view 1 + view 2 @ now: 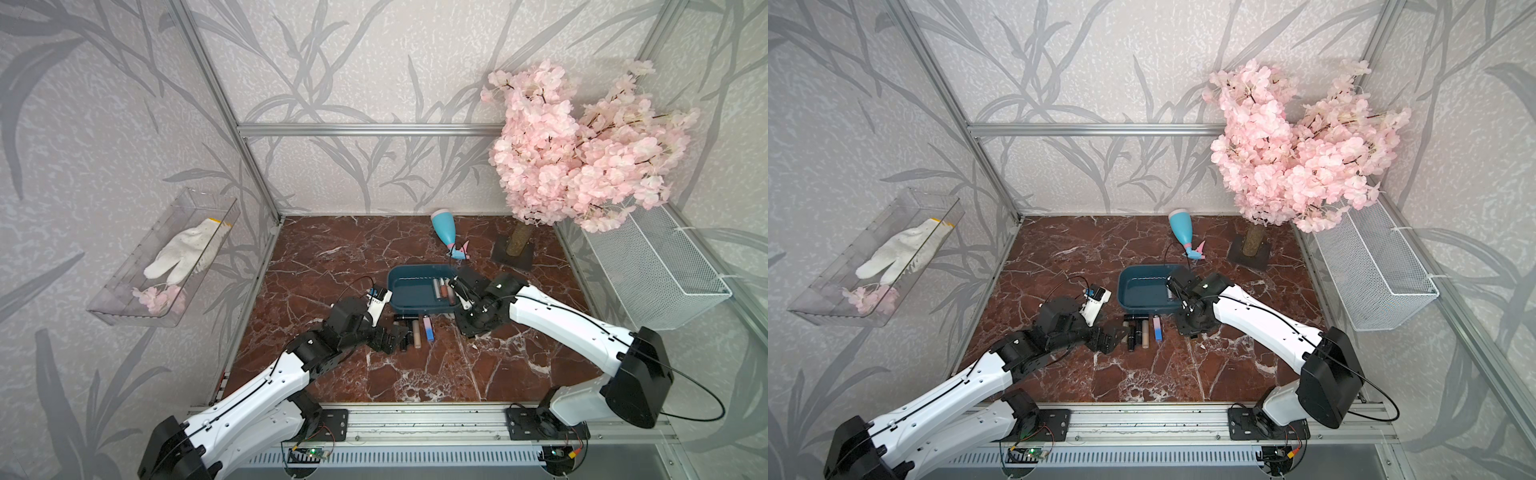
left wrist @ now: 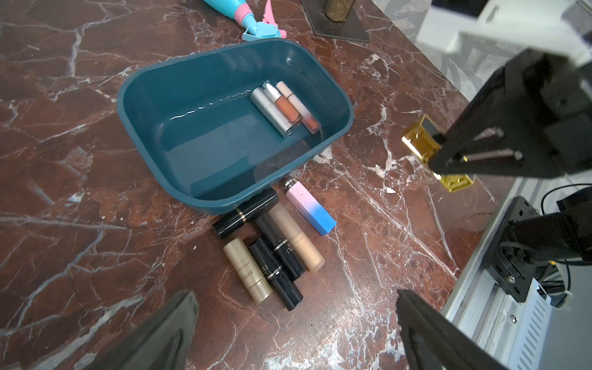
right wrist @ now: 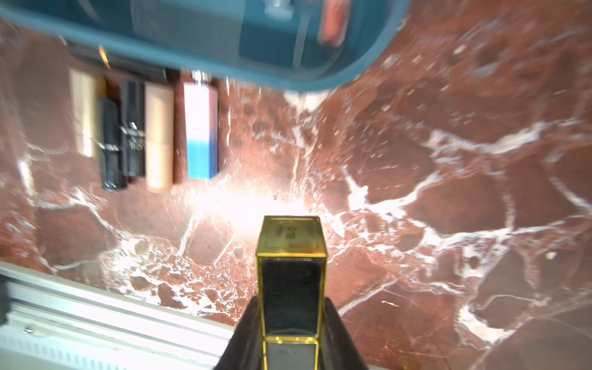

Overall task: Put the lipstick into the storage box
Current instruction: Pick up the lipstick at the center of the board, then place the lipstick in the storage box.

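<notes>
Lipstick [image 3: 291, 278]: where is it found, and how much of it can be made out?

It is clamped in the right claw [image 3: 290, 307], outside the storage box [image 2: 192, 144] and just beside that box's right side. In the right wrist view a square black case edged in bright gold is shown, with its rear cut off by the frame. In both top views it is hidden under the arm. Whether the tabletop [image 2: 80, 160] is touched cannot be told.

What is given by the left wrist view, taken from the left?

The left claw [image 2: 294, 293] is seen released, its two dark fingers [image 2: 173, 326] spread wide and cut off at the frame's edge. The teal box, smooth plastic with rounded corners and low walls, is shown whole. Three tubes [image 2: 285, 109] are laid side by side near its right side, one silver and two clear with brownish fill. In a top view they are mostly covered by the right arm [image 1: 1266, 320].

And in front of the box?

Six more cases [image 2: 275, 250] are laid on the red-brown, white-veined marble, just beside the near wall. One round black case is set crosswise, and beige and black cylinders are packed together. A square pink-to-blue one [image 2: 309, 206] is at the right. In the right wrist view all of these are blurred.
</notes>
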You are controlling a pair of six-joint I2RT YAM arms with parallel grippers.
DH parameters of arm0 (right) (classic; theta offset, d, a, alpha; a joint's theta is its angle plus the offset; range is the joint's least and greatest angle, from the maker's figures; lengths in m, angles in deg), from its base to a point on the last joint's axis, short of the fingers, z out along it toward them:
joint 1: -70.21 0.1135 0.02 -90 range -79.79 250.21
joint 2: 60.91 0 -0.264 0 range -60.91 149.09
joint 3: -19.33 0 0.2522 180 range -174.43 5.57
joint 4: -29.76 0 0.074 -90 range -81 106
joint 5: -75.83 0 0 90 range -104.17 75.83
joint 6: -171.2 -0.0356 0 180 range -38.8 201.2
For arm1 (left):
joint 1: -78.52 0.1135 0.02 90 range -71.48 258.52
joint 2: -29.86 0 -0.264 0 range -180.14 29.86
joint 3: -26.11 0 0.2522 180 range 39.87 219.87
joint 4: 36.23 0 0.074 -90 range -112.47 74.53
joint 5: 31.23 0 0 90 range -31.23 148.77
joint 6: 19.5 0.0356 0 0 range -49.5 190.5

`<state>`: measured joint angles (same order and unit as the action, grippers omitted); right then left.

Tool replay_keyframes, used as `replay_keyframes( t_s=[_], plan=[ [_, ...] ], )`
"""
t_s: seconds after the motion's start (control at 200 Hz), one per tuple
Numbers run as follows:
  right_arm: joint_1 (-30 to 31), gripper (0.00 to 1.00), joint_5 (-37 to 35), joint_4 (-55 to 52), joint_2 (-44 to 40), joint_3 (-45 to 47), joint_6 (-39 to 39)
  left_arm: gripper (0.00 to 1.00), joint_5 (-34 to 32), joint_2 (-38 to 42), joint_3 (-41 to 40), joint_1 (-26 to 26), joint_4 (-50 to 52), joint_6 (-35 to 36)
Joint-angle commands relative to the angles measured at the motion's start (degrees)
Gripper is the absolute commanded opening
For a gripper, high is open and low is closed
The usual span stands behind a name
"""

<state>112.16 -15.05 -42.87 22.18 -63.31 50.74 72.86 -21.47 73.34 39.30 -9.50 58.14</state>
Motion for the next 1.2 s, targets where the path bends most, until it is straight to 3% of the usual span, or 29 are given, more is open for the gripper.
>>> replay_keyframes(
  t_s=[0.0, 0.195, 0.53, 0.83, 1.2],
  plan=[
    [-2.29, 0.18, -1.42, -3.11, 0.07, -5.73, 3.18, 1.00, 3.53, -1.72, 4.53, 0.20, -2.65, 6.99],
    [-3.89, 0.18, 2.44, -5.88, 11.43, -21.12, 6.83, 1.00, 4.52, -3.88, 7.73, 0.19, -2.16, 14.46],
    [-4.03, 0.18, 4.89, -9.73, 35.34, -42.80, 7.96, 1.00, 1.17, -3.06, 7.18, 0.46, -2.24, 15.44],
    [-4.06, 0.18, 2.36, -8.79, 45.88, -48.54, 5.99, 1.00, 0.86, -0.51, 5.40, 0.64, -1.00, 14.12],
    [-4.12, 0.19, -0.35, -8.04, 51.63, -50.13, 3.50, 1.00, 3.20, -0.87, 3.39, 0.80, 0.36, 16.12]
  ],
)
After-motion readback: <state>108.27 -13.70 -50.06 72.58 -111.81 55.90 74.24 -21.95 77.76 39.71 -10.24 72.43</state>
